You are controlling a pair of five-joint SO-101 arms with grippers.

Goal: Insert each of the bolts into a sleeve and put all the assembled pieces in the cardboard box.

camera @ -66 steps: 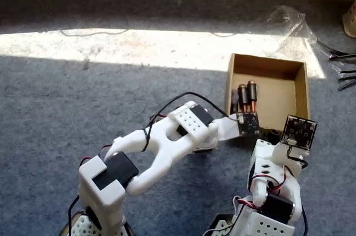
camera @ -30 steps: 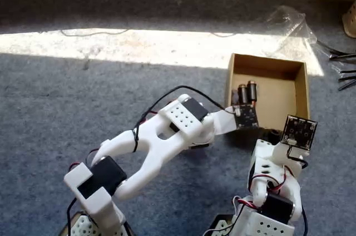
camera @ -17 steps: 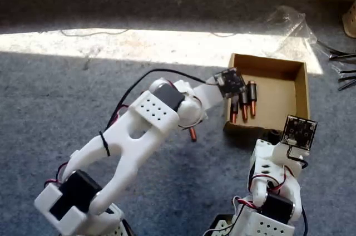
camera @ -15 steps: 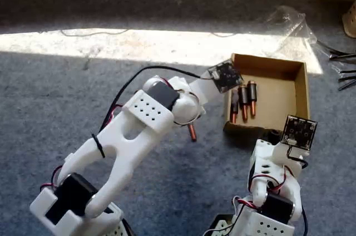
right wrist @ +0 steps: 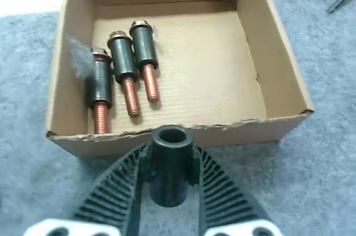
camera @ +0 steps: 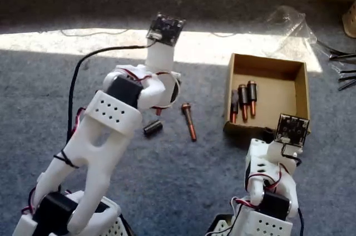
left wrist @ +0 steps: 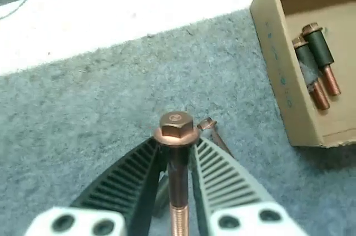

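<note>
my left gripper (left wrist: 177, 146) is closed on a copper bolt (left wrist: 177, 163). the fingers press its shank just under the hex head, which points away from my wrist. in the high view my left arm (camera: 105, 130) stretches from the near left corner out over the grey carpet (camera: 44, 108). a loose sleeve (camera: 153, 128) and a second bolt (camera: 189, 120) lie just beside it.

my right gripper (right wrist: 169, 155) clamps a black sleeve (right wrist: 169, 163), and my right arm (camera: 267, 186) is folded just before the cardboard box (right wrist: 278, 74). three assembled pieces (right wrist: 123, 74) lie side by side inside.
</note>
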